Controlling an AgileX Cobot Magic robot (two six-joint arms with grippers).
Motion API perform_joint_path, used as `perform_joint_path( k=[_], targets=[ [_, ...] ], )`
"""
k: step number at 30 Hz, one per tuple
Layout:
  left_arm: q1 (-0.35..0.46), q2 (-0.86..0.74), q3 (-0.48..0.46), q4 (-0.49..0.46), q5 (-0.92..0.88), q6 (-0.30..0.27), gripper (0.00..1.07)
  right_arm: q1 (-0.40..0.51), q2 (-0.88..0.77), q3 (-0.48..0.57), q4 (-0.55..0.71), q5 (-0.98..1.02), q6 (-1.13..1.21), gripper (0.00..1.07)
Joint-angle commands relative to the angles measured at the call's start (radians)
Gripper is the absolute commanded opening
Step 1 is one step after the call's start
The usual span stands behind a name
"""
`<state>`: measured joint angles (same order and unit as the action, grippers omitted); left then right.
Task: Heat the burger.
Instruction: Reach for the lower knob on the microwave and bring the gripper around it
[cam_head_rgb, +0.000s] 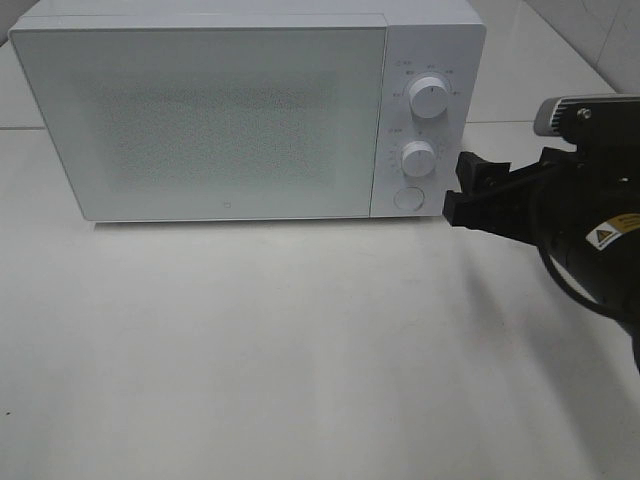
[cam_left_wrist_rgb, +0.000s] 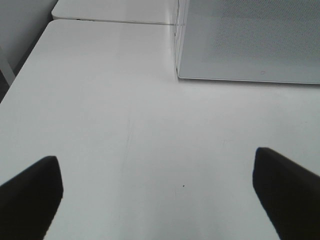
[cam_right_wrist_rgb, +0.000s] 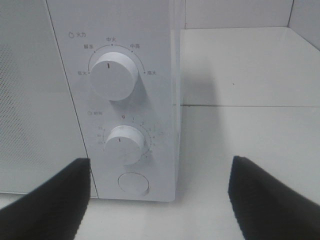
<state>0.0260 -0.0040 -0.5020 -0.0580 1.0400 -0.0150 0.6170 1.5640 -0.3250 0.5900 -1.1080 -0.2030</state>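
1. The burger appears in none of our three views, so we cannot tell where it is. The one closed space in sight is behind a shut, pale, speckled door (cam_head_rgb: 200, 120), and we see nothing through it.
2. That door belongs to a white microwave (cam_head_rgb: 230, 30) standing at the back of the white worktop (cam_head_rgb: 300, 350). The door covers the oven's left and middle, and a narrow control panel (cam_head_rgb: 395, 130) runs down the right.
3. The panel carries an upper knob (cam_head_rgb: 429, 96) ringed by an arc of printed settings. Below it sits a smaller lower knob (cam_head_rgb: 418, 158) with a numbered scale, and a round button (cam_head_rgb: 407, 197) is lowest of all.
4. The right hand (cam_head_rgb: 462, 188) hangs near the oven's front right corner, level with the lower knob and the button, and its wrist camera faces the panel squarely. Its black ribbed fingers (cam_right_wrist_rgb: 50, 205) are spread wide and released, with nothing between them. We cannot tell whether the nearer tip touches the casing.
5. The black right arm (cam_head_rgb: 590, 260) reaches in from the right edge of the high view and bears a small yellow warning label (cam_head_rgb: 610, 233).
6. The left hand (cam_left_wrist_rgb: 159, 195) shows only in its own wrist view. It is released, with fingers wide apart above bare worktop, and it grasps nothing. The oven's front left corner lies ahead of it, well apart.
7. A seam (cam_left_wrist_rgb: 115, 21) crosses the surface beside the oven, where the worktop meets a second slab behind.
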Motion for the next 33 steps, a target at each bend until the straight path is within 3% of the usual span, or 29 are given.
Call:
perform_joint_path(
  k=[1,13,33],
  targets=[
    [0.001,-0.026,0.003,-0.003,-0.004,-0.005,0.98,0.040,0.025,-0.023,0.062,-0.047,-0.030,0.74],
    [0.001,-0.026,0.003,-0.003,-0.004,-0.005,0.98,0.172,0.162,-0.168,0.229,-0.089,-0.196,0.74],
    [0.001,-0.026,0.003,-0.003,-0.004,-0.005,0.98,0.148,0.357,-0.356,0.258,-0.106,-0.168,0.74]
  ],
)
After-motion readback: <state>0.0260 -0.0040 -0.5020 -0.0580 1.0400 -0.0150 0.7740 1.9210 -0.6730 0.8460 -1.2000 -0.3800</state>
